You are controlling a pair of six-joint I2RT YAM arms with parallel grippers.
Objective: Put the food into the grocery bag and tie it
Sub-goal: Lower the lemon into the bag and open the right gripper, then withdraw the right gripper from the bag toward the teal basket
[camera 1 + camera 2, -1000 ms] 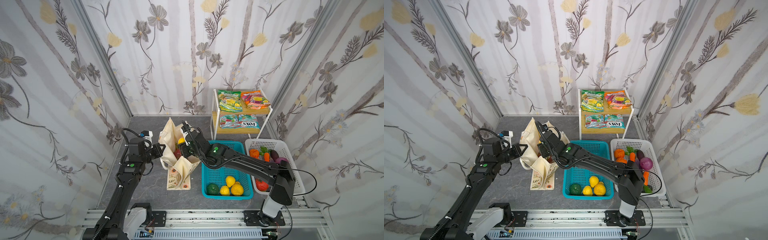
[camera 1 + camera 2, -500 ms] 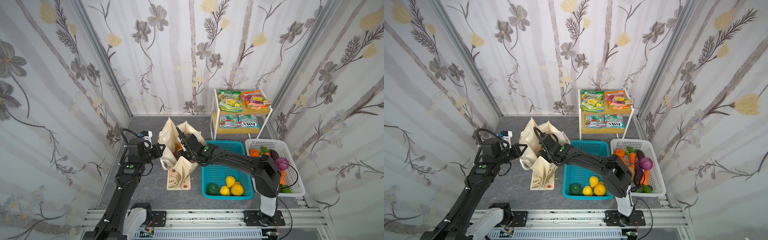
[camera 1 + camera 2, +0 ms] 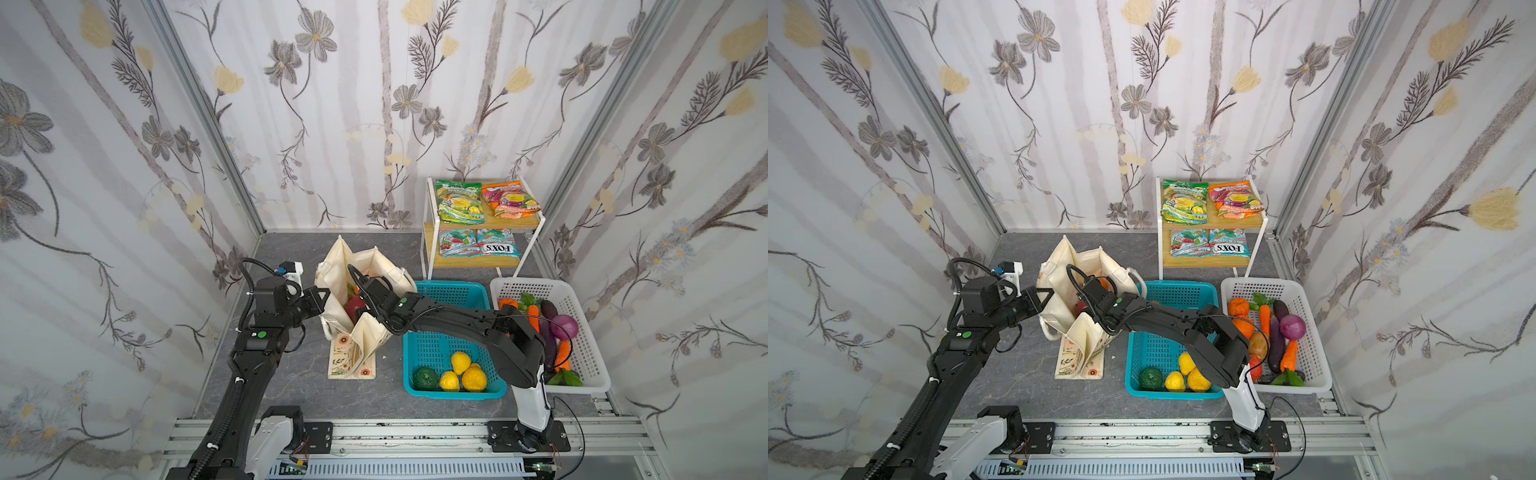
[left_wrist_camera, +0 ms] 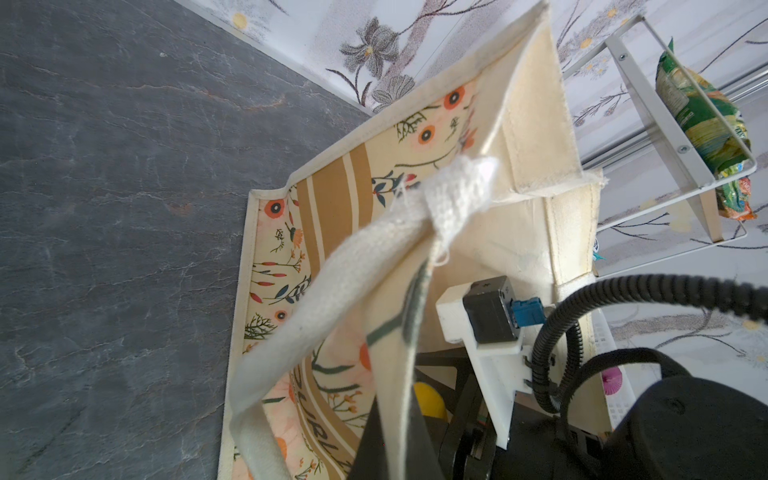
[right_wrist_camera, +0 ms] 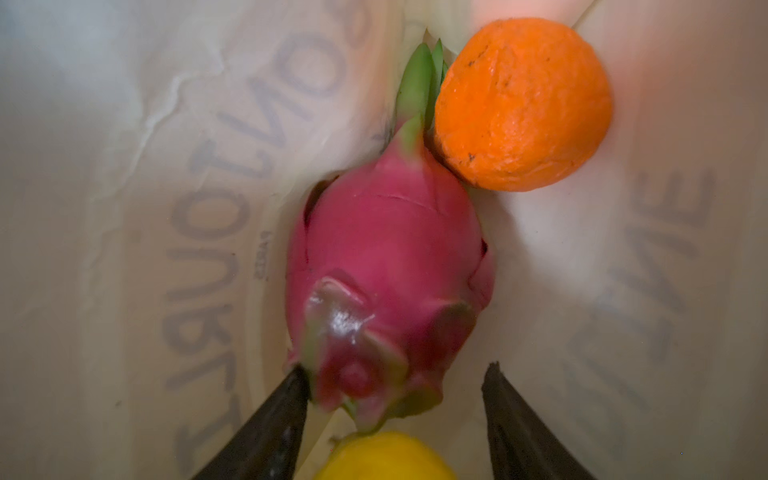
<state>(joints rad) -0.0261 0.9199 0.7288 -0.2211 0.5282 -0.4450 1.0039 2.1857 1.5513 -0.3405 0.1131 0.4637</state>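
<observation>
Cream canvas grocery bag [image 3: 361,345], floral-printed with woven white rope handles, stands open on the grey stone-look floor [image 3: 307,390] just left of the perforated teal plastic basket [image 3: 449,291]; the left gripper [image 3: 324,297] is clamped on its left wall. Inside it, the right gripper [image 5: 395,374] has its dark pointed jaws apart either side of a glossy, scaly pink dragon fruit [image 5: 386,257], which is blurred and touches a dimpled round orange [image 5: 523,104]. A smooth yellow lemon [image 5: 386,457] is cut off at the frame edge, and in both top views the right arm hides most of the contents.
</observation>
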